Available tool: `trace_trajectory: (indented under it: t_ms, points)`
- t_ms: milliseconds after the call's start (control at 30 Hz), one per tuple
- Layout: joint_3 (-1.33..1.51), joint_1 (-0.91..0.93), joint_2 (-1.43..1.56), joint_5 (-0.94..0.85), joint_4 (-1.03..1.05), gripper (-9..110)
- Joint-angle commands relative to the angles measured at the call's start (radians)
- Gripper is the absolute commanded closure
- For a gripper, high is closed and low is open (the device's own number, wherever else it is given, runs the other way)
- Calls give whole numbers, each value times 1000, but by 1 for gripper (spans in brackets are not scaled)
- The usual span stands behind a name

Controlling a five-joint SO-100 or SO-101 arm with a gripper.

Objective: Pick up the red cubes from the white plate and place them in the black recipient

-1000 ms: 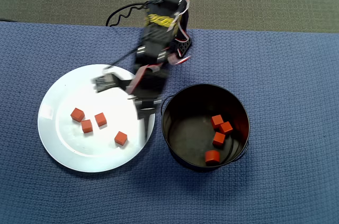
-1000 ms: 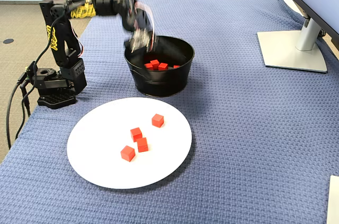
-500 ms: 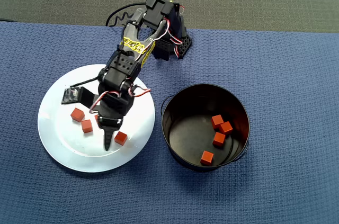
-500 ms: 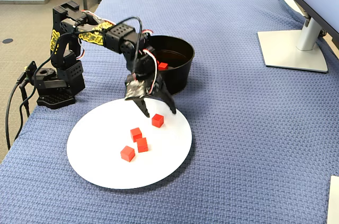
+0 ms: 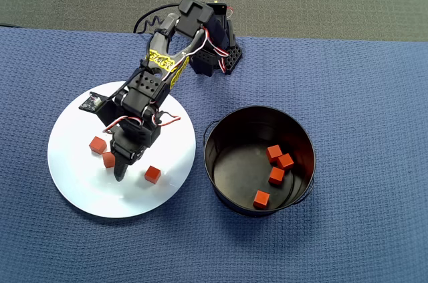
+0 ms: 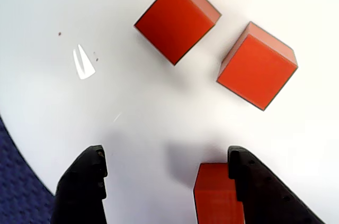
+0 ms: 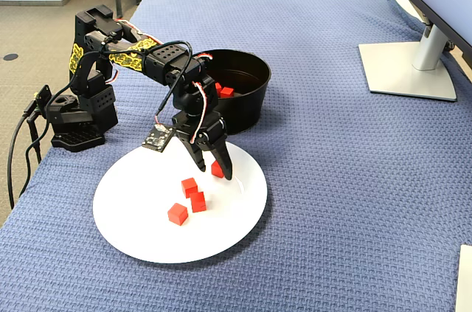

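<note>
Your gripper hangs low over the plate, fingers part open, nothing clamped. In the wrist view one cube sits between them, against the right finger, and two more cubes lie just beyond the tips on the plate. The overhead view shows three cubes on the plate, a fourth likely hidden under the arm. Right of the plate on the blue table, the pot holds four cubes, bunched at the side away from the plate.
</note>
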Motion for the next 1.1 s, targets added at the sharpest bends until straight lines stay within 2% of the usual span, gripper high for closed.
trace_trajectory:
  t_ms: [0, 400, 667, 1067]
  points:
    - [-64, -83, 3, 52, 49, 80]
    - [-63, -169, -17, 64, 81, 81]
    - [-60, -135, -31, 55, 58, 86]
    - [-137, -114, -114, -5, 64, 86]
